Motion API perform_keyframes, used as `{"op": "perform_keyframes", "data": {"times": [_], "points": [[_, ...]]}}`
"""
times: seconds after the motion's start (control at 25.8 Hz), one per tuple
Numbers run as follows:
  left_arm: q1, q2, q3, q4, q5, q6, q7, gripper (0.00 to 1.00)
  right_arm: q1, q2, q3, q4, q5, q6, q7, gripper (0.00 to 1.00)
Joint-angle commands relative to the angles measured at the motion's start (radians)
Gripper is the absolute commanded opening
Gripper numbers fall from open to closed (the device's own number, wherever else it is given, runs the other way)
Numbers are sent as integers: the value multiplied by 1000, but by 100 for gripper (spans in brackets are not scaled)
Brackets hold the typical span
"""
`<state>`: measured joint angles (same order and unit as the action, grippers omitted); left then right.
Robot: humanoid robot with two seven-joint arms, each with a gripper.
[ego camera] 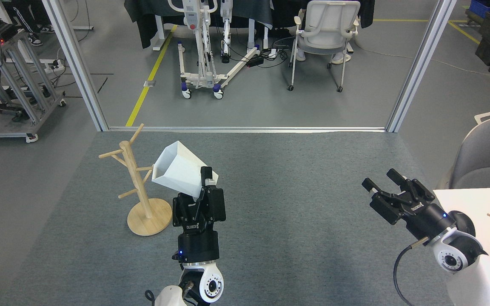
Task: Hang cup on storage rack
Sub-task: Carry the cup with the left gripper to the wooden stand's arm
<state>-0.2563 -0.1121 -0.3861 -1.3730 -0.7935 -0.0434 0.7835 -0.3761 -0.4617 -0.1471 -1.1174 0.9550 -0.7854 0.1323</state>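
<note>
The white faceted cup (pixel 180 169) is held tilted, its hexagonal mouth facing left toward the storage rack (pixel 136 187). My left gripper (pixel 200 187) is shut on the cup's narrow bottom end from below. The rim sits close beside the rack's right-hand pegs, and I cannot tell whether they touch. The cup has no handle. The wooden rack stands upright on its round base at the left of the grey table (pixel 296 212). My right gripper (pixel 382 179) is open and holds nothing, low at the right, far from the cup.
A white desk corner with a black mouse (pixel 464 216) lies at the right edge, behind my right arm. A grey chair (pixel 489 153) stands beside it. Beyond the table's far edge are metal posts, a white office chair (pixel 328 29) and a wheeled stand.
</note>
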Motion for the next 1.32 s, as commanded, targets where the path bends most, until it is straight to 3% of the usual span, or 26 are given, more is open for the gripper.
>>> {"op": "perform_keyframes", "data": {"times": [0.0,0.39,0.66,0.85,1.16,1.28], "points": [[8,2,6,-3,22,-23,19,8,16,5,-6,8,48,0,0,98],[8,22,3,-1,-67,-12,-7,5,29,32,-9,8,60,0,-2,98],[35,181,3,-67,-181,-12,-158,0,31,35,-9,8,62,9,-2,98],[65,246,3,-72,-222,-24,-276,1,31,51,-9,8,65,57,-2,98],[69,272,39,-78,-277,7,-283,0,31,92,-6,8,171,195,-6,98],[68,272,39,-94,-363,20,-293,0,31,104,3,7,182,299,-11,97]]}}
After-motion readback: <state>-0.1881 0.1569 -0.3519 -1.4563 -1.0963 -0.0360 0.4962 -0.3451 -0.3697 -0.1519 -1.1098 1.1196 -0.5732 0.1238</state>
